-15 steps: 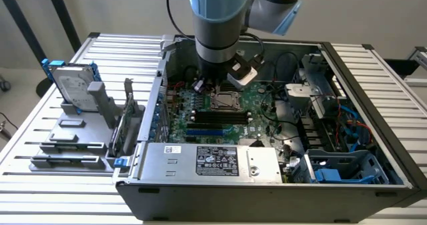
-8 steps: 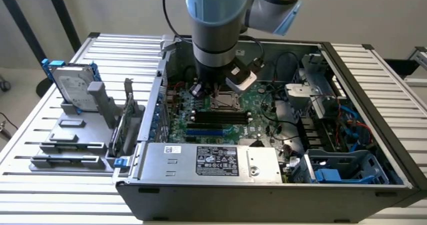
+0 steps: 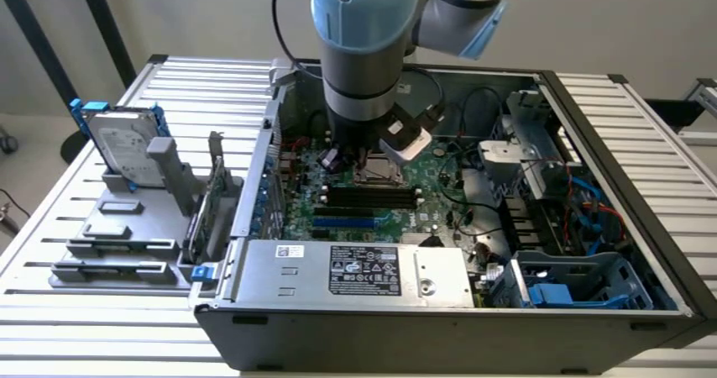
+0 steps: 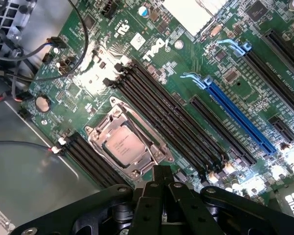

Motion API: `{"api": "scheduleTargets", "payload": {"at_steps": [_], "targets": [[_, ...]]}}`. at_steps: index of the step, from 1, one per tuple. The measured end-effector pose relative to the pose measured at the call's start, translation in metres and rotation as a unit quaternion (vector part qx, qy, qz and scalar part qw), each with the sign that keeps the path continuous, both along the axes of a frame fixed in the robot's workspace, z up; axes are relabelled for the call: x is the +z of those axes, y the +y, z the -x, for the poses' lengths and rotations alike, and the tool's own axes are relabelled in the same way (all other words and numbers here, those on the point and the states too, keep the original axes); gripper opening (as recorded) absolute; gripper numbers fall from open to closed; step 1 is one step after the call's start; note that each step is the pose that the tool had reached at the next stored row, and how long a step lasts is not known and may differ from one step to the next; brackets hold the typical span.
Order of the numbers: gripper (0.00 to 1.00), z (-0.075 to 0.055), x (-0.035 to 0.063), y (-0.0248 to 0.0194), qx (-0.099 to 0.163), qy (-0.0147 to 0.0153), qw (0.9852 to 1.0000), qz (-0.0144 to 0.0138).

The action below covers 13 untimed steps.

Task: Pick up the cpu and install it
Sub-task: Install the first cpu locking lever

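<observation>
The cpu (image 4: 123,146), a small square chip with a silver-grey top, lies flat inside the metal socket frame (image 4: 152,157) on the green motherboard (image 4: 186,58). My gripper (image 4: 161,172) hovers just beside the socket frame with its black fingers pressed together and nothing between them. In the exterior view the arm reaches straight down into the open computer case (image 3: 627,227), and the gripper (image 3: 356,161) hangs close over the socket (image 3: 379,174) in the middle of the board.
Black memory slots (image 4: 171,112) and a blue expansion slot (image 4: 240,115) run beside the socket. Loose cables (image 4: 34,54) cross one corner of the board. A power supply (image 3: 358,269) fills the case front. A hard drive (image 3: 121,147) stands in a grey holder at the exterior view's left.
</observation>
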State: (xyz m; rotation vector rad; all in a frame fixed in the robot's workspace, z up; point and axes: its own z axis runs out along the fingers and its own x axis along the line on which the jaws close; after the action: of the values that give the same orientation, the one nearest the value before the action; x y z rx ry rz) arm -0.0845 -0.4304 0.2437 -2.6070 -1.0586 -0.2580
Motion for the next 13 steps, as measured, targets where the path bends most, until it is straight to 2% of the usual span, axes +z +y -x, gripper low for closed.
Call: {"api": "scheduleTargets", "payload": {"at_steps": [6, 13], "targets": [[0.11, 0.0003, -0.0081, 0.0015, 0.0, 0.0001, 1.0, 0.0001], [0.11, 0.0047, -0.0116, 0.0032, 0.0, 0.0, 1.0, -0.0001]]}}
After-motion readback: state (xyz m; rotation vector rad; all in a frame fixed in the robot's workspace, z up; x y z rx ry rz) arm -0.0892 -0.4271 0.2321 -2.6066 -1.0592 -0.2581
